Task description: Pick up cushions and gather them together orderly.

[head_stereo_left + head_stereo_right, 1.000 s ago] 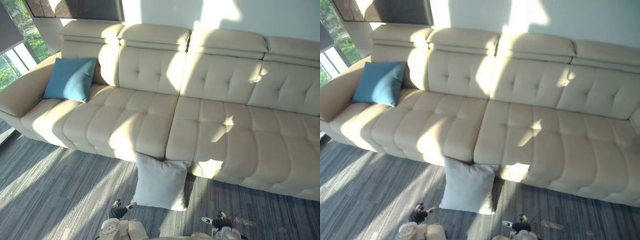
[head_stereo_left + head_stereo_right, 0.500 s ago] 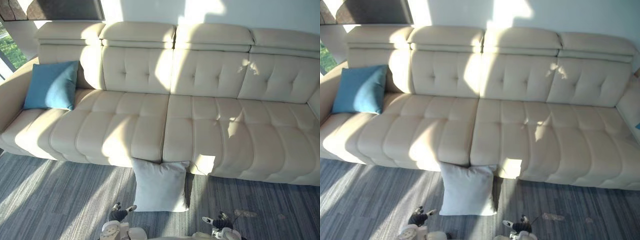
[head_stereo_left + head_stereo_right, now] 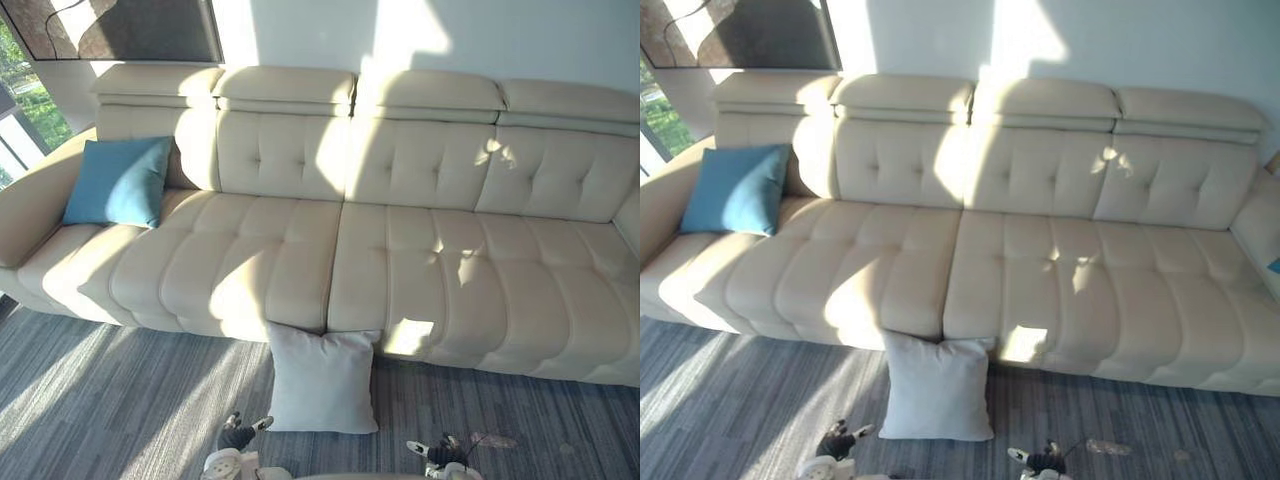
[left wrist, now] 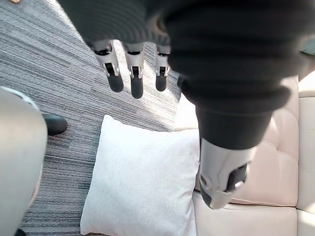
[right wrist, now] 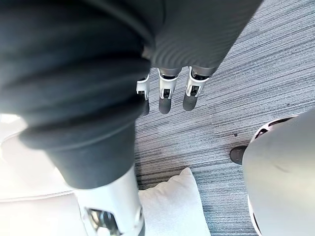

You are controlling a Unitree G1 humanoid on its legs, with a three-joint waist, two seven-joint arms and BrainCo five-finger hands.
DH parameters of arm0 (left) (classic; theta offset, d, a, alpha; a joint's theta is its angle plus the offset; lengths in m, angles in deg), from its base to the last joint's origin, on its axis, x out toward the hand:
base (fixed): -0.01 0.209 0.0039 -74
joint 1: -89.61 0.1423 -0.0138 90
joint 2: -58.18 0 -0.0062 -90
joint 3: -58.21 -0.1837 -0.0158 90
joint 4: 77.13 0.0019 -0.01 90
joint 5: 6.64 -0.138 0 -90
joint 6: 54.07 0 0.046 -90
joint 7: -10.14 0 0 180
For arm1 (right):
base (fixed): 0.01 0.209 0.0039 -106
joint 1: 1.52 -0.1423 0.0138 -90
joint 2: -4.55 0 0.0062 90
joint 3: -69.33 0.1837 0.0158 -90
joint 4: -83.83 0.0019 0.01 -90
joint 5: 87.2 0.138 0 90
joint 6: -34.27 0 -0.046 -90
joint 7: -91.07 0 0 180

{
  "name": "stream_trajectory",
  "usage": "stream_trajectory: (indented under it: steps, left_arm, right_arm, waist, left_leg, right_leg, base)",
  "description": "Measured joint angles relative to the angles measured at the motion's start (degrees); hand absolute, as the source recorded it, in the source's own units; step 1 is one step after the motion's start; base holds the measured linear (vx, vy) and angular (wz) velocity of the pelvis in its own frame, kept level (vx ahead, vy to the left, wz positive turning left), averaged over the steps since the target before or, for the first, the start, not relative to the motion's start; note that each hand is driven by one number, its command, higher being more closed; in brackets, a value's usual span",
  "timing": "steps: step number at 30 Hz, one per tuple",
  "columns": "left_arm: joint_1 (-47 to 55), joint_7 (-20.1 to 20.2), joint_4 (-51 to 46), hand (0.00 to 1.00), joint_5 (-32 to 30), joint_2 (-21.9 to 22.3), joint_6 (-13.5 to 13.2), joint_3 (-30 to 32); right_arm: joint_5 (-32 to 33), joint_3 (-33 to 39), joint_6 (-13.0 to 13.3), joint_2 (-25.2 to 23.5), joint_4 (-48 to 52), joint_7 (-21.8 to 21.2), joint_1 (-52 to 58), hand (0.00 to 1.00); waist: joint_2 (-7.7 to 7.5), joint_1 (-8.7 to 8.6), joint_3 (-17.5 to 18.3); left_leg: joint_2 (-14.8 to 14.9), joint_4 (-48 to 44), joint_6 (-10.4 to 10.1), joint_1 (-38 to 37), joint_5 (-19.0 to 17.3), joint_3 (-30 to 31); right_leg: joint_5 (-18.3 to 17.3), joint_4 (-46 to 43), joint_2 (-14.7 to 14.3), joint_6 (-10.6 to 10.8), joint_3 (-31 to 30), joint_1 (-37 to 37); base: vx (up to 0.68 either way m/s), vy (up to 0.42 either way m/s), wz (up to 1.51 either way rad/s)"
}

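Only the camera shifted—cushions stayed. Eye views: white cushion (image 3: 322, 378) on the floor (image 3: 120, 400), leaning on the sofa (image 3: 400, 250), lower centre; blue cushion (image 3: 117, 182) propped upper left. Left wrist view: left robot hand (image 4: 136, 78) released over the white cushion. Right wrist view: right robot hand (image 5: 166, 93) slack, empty—likely awaiting the lift.

Sofa (image 3: 300, 250): I see a long cream one with a tufted back, set against the wall (image 3: 300, 30).
Floor (image 3: 110, 400): grey striped carpet with sunlit bands.
Picture (image 3: 130, 28): dark, hanging above the sofa's left end.
Window (image 3: 30, 105): far left, greenery outside.
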State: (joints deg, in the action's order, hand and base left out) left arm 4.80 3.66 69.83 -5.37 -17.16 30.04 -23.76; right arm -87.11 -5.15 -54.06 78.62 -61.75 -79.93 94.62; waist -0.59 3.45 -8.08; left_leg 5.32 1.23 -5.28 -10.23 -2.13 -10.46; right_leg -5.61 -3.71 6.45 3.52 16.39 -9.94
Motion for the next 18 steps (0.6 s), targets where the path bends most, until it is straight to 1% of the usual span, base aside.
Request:
stream_trajectory:
  steps: [2,5,6,8,9,11,12,13,14,15,16,17,18]
  left_arm:
    - [0.0,0.0,0.0,0.0,0.0,-0.1,0.0,0.1]
    - [0.0,-0.2,-0.2,0.0,0.1,0.3,0.0,1.8]
    - [0.0,-0.9,-0.6,0.0,0.2,0.3,0.0,2.3]
    - [0.0,-1.0,-1.4,0.0,0.2,0.1,0.0,2.3]
    - [-0.1,-1.2,-2.3,0.0,0.6,-0.3,0.0,2.7]
    - [-0.5,-1.3,-3.5,0.0,1.2,-0.4,-0.1,3.5]
    - [-1.6,-2.1,-4.3,0.0,1.4,-0.8,0.0,3.8]
    - [-2.6,-2.4,-4.7,0.0,2.2,-1.1,0.0,3.8]
    - [-3.0,-2.5,-4.7,0.0,2.5,-1.3,0.0,3.7]
    - [-4.4,-3.0,-4.7,0.0,3.5,-1.9,0.0,3.2]
    - [-5.3,-3.6,-5.2,0.0,4.4,-2.4,0.0,2.8]
    - [-5.6,-3.7,-5.7,0.0,4.8,-2.6,0.0,2.4]
    - [-6.6,-4.6,-7.2,0.0,6.2,-3.3,-0.3,1.4]
  right_arm:
    - [0.0,0.0,0.0,-0.1,0.2,0.0,0.0,0.0]
    - [-0.1,-0.2,-0.2,-0.1,0.4,0.0,-0.2,0.0]
    - [-0.1,-0.6,-0.2,-0.1,0.9,0.1,-0.7,0.0]
    - [-0.1,-0.9,-0.3,-0.2,0.9,0.2,-1.3,0.0]
    - [-0.1,-2.3,-0.3,-0.1,1.4,0.7,-1.9,0.0]
    - [-0.1,-2.8,-0.5,-0.2,3.1,0.8,-3.0,0.0]
    - [-0.1,-3.1,-0.5,-0.2,5.0,1.0,-5.0,0.0]
    - [-0.1,-4.4,-0.4,0.1,6.9,1.2,-6.8,0.0]
    - [-0.1,-4.8,-0.4,0.2,7.6,1.3,-7.5,0.0]
    - [-0.1,-5.8,-0.2,0.3,9.3,1.6,-9.7,0.0]
    - [-0.1,-7.2,0.1,0.5,10.7,2.3,-11.5,0.0]
    - [-0.1,-7.4,0.1,0.6,11.2,2.4,-12.0,0.0]
    - [-0.1,-8.6,0.4,1.0,12.1,3.0,-14.2,0.0]
  waist:
    - [0.08,-0.13,0.0]
    - [-0.12,-0.15,-0.1]
    - [-0.48,-0.21,-1.2]
    - [-0.67,-0.21,-1.8]
    - [-1.05,-0.22,-2.4]
    - [-1.47,-0.16,-4.1]
    - [-1.71,-0.12,-6.3]
    - [-1.52,-0.11,-8.1]
    - [-1.48,-0.11,-8.9]
    - [-1.54,-0.07,-10.8]
    - [-1.78,0.02,-11.9]
    - [-1.81,0.15,-12.4]
    - [-1.93,0.28,-13.8]
  left_leg:
    - [-0.1,0.3,0.0,-0.1,0.1,-0.1]
    - [-0.4,0.6,0.1,0.1,0.2,0.0]
    - [-0.8,0.5,0.1,0.2,0.2,0.4]
    - [-1.1,0.0,0.3,0.9,0.0,0.8]
    - [-1.7,-2.5,0.6,3.6,-0.9,1.7]
    - [-1.7,-6.4,0.8,6.7,-2.3,2.0]
    - [-1.6,-10.5,0.8,9.9,-3.4,2.2]
    - [-0.9,-14.5,0.9,13.6,-4.8,2.8]
    - [-0.8,-15.6,0.9,14.5,-5.2,3.0]
    - [-0.5,-18.4,0.9,17.0,-5.9,3.3]
    - [0.0,-20.9,0.9,19.4,-6.9,3.3]
    - [0.1,-21.7,0.9,20.1,-7.2,3.3]
    - [0.3,-24.5,0.9,22.8,-8.1,3.5]
  right_leg:
    - [-0.1,-0.1,0.1,0.1,0.0,0.1]
    - [-0.7,-1.1,0.7,0.5,0.4,0.8]
    - [-1.6,-2.6,1.3,0.9,0.9,1.0]
    - [-2.6,-4.1,2.0,1.0,1.3,1.6]
    - [-4.2,-7.2,3.1,1.2,2.0,4.0]
    - [-5.1,-10.0,4.1,1.3,2.2,6.0]
    - [-5.7,-12.5,4.6,1.2,2.1,8.2]
    - [-6.2,-14.8,4.7,0.9,2.1,10.8]
    - [-6.3,-15.5,4.7,0.8,2.1,11.5]
    - [-6.7,-17.5,4.8,0.7,2.0,13.4]
    - [-7.7,-19.7,5.0,0.5,1.8,15.6]
    - [-7.9,-20.6,5.0,0.4,1.7,16.4]
    - [-8.9,-23.3,5.4,0.1,1.5,19.0]
  base:
    - [0.0,0.004,-0.03]
    - [0.01,0.013,0.05]
    - [0.01,0.018,0.13]
    - [-0.01,0.018,0.24]
    - [-0.01,0.02,0.36]
    - [0.0,0.012,0.25]
    - [-0.06,0.011,0.14]
    - [-0.08,0.008,0.12]
    - [-0.13,0.01,0.11]
    - [-0.13,-0.003,0.04]
    - [-0.11,-0.003,0.02]
    - [-0.12,-0.018,-0.01]
    - [-0.1,-0.012,0.0]
